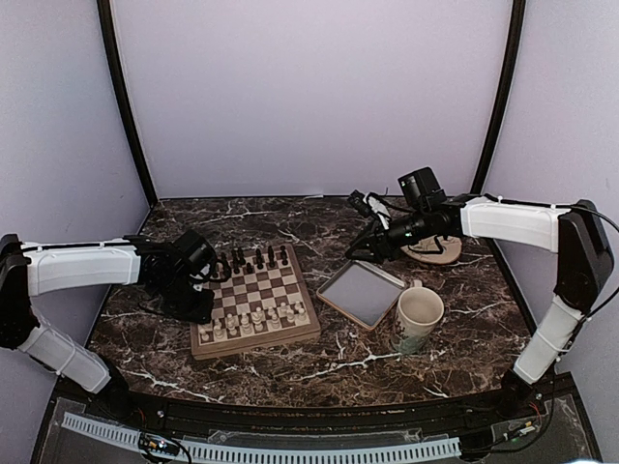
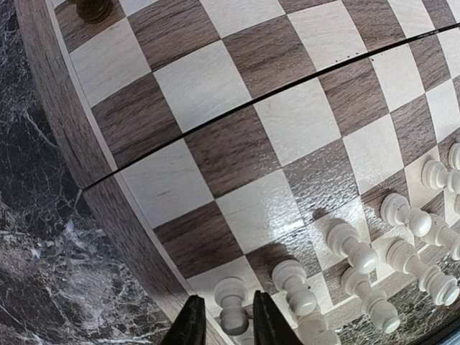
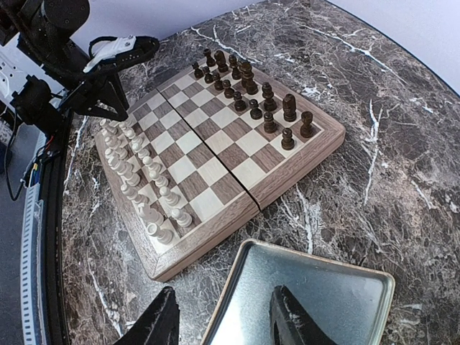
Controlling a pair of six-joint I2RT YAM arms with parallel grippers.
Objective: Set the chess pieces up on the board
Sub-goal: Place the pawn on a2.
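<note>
– Dark veined marble covered the table (image 1: 338,365). Where was the board (image 1: 256,343)?
– Left of centre. The cream chess pieces (image 1: 253,317) stood in two rows along its near side, and the dark chessmen (image 1: 256,259) along its far side.
– And the left fingers (image 2: 192,325)?
– Low at the board's left edge, slightly parted around one white pawn (image 2: 231,305), with a sliver of gap on each side.
– The right fingers (image 3: 162,323)?
– Apart, gripping nothing, above the edge of the grey tray (image 1: 363,293) just right of the board. A mug (image 1: 418,319) stood beside the tray's near-right corner.
</note>
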